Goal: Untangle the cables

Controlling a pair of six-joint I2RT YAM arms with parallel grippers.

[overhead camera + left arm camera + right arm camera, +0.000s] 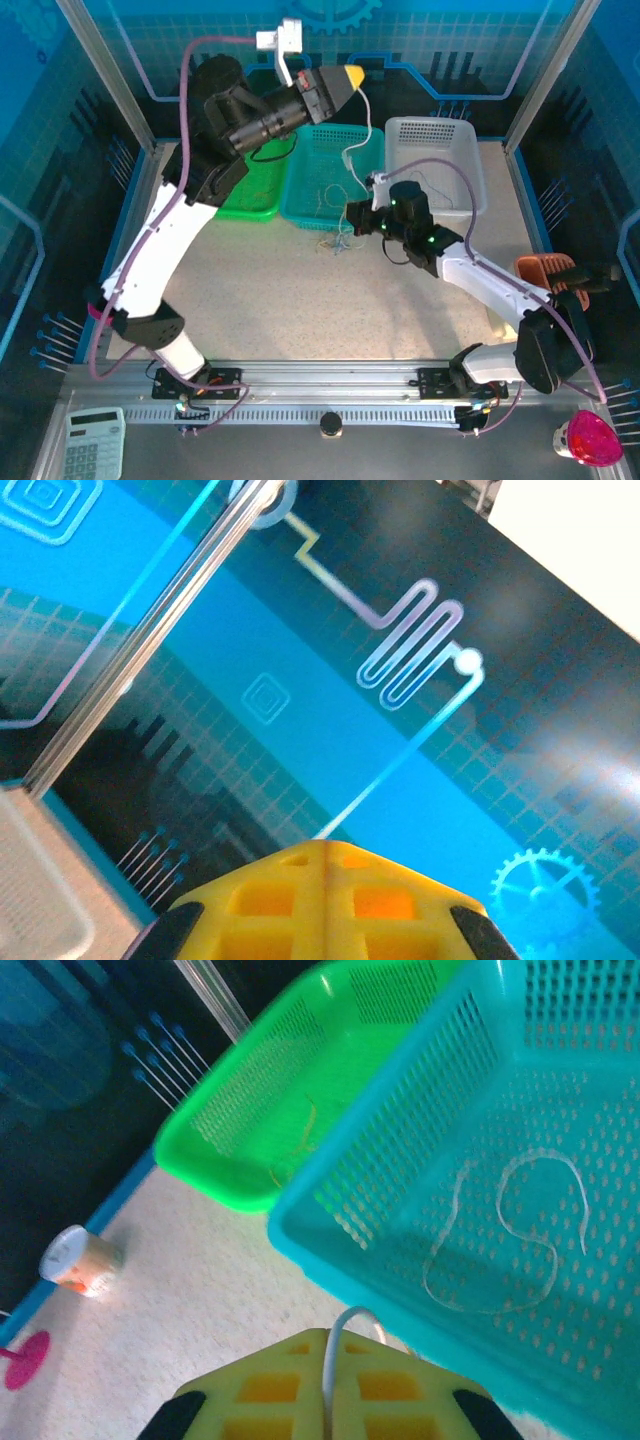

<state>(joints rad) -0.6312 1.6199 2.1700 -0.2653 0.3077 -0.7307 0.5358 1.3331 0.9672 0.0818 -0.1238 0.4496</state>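
The left gripper [350,78], fingers pressed together, pinches a thin whitish wire [358,118] high up. The right gripper [351,214] appears clamped on the same wire lower down, beside the small knot of hair-thin wires [334,241] on the pale tabletop [260,300]. Separate slowly; halt if the knot lifts.

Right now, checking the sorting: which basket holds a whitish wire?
The teal basket, between the other two; a whitish wire curls on its floor, while the green basket holds a yellowish wire.
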